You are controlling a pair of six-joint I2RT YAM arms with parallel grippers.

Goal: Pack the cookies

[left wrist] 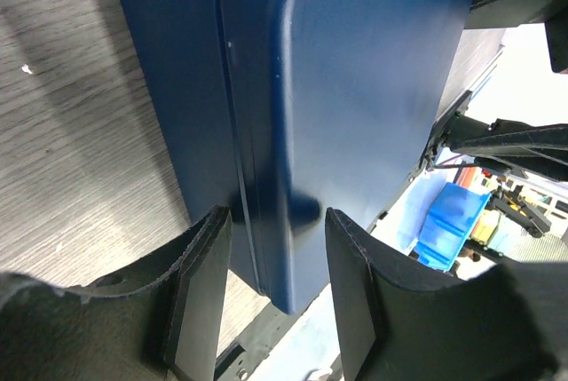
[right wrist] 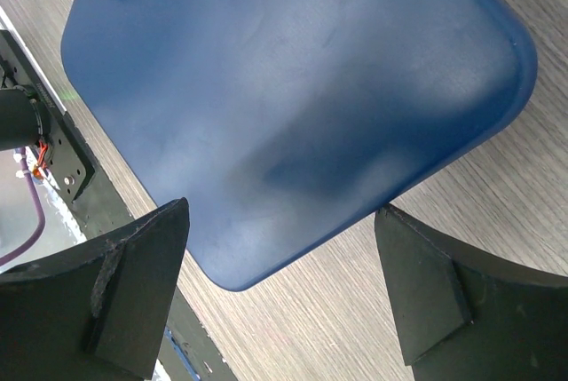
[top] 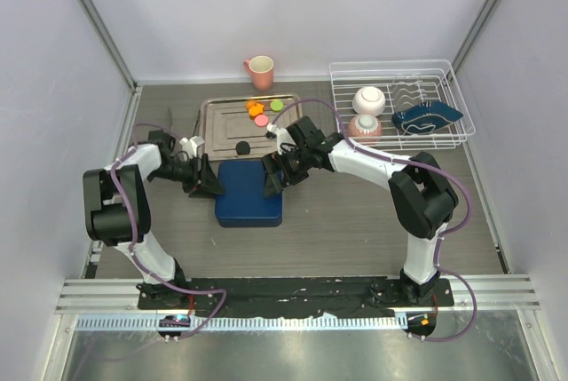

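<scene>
Left gripper (top: 209, 183) straddles the box's (top: 249, 196) 9 o'clock edge, jaws narrow, grip unclear; right gripper (top: 274, 179) hovers wide-jawed at 2 o'clock, cookies (top: 263, 110) beyond at 12.

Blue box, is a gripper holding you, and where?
The left gripper straddles the blue box at its side rim; whether it clamps cannot be told. The right gripper hangs open, holding nothing.

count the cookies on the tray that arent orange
3. The green cookie lies at the tray's far side, the pink cookie just nearer, beside the orange cookies, and the black cookie alone near its front edge. More may hide under the orange ones.
</scene>
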